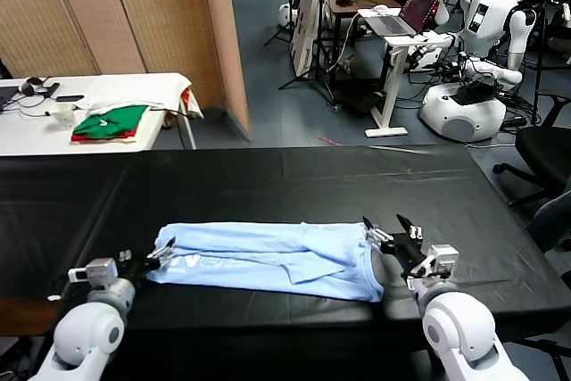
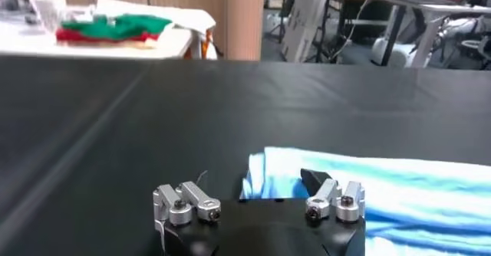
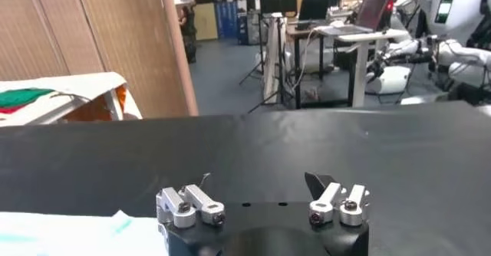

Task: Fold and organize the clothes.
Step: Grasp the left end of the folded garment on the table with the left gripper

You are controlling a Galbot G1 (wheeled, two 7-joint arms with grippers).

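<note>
since the light-blue t-shirt (image 1: 268,259) lies as a long folded band on the black counter (image 1: 268,180), each arm sits at one end, probably to fold the cloth; the left claw (image 1: 153,259) is spread wide, the sleeve end just beside it, pinching nothing; the right claw (image 1: 390,231) gapes likewise, empty, above the other end
</note>
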